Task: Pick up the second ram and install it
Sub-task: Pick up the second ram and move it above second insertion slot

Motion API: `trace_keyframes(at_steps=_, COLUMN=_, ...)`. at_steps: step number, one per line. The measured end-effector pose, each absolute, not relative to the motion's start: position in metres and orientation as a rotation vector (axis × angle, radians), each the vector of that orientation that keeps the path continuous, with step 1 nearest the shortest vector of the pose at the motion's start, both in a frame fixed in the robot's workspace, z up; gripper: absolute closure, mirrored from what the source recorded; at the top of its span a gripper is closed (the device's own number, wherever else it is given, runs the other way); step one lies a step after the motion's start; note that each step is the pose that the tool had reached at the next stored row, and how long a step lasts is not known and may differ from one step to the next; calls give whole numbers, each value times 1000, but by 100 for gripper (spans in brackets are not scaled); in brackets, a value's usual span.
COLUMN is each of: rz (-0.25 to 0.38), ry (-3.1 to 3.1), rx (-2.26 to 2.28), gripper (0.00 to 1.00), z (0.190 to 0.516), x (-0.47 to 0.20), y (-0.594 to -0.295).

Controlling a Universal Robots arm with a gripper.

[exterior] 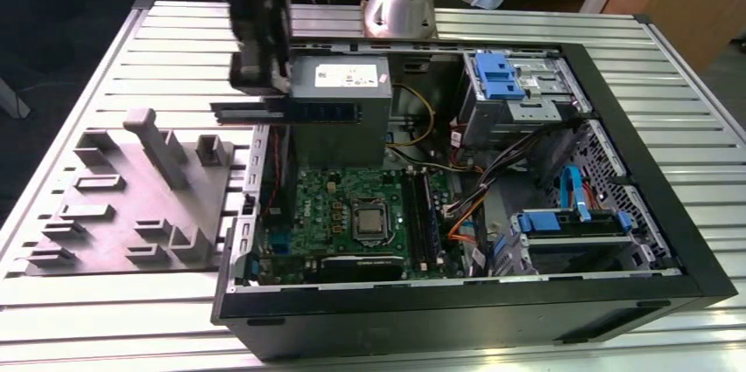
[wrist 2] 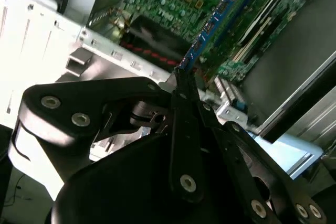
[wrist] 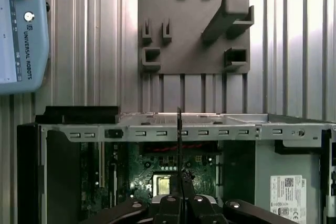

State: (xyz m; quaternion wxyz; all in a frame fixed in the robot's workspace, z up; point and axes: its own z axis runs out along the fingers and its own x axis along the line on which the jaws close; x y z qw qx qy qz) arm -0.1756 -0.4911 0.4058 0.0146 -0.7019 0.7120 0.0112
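Blue-green ram (wrist 2: 212, 24), black end effector (wrist 2: 181, 77), green motherboard (exterior: 332, 206)

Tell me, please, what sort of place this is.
Probably a robotics lab workbench: an open computer case lies on a slotted metal table, a grey fixture plate sits beside it, and a teach pendant rests nearby. The gripper holds the second ram above the case.

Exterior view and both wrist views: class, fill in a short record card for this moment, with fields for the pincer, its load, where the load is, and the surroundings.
Pincer: black pincer, shut on the stick
Load: thin, flat, dark blue-green RAM stick, lying level in the exterior view
Position: raised over the open black computer case, not yet seated in a slot
Inside case: green motherboard
Beside case: grey plastic fixture tray, on the exterior view's left
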Motion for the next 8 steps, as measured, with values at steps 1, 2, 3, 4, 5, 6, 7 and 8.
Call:
trace_keyframes(at_steps=1, rz=35, ry=2216, rx=-2185, gripper=89, z=406, x=-171, y=-491)
trace_keyframes(at_steps=2, rz=35, ry=2216, rx=-2185, gripper=89, z=406, x=-167, y=-491)
trace_keyframes(at_steps=3, rz=35, ry=2216, rx=-2185, gripper=89, z=406, x=-162, y=-491)
trace_keyframes(at_steps=4, rz=35, ry=2216, rx=-2185, gripper=89, z=406, x=-158, y=-491)
trace_keyframes(at_steps=5, rz=35, ry=2216, rx=-2185, gripper=89, z=406, x=-153, y=-491)
trace_keyframes(at_steps=6, rz=35, ry=2216, rx=-2185, gripper=89, z=406, x=-148, y=-491)
trace_keyframes(at_steps=7, rz=35, ry=2216, rx=-2185, gripper=89, z=406, x=-144, y=-491)
trace_keyframes(at_steps=8, rz=35, ry=2216, rx=-2185, gripper=89, z=406, x=-139, y=-491)
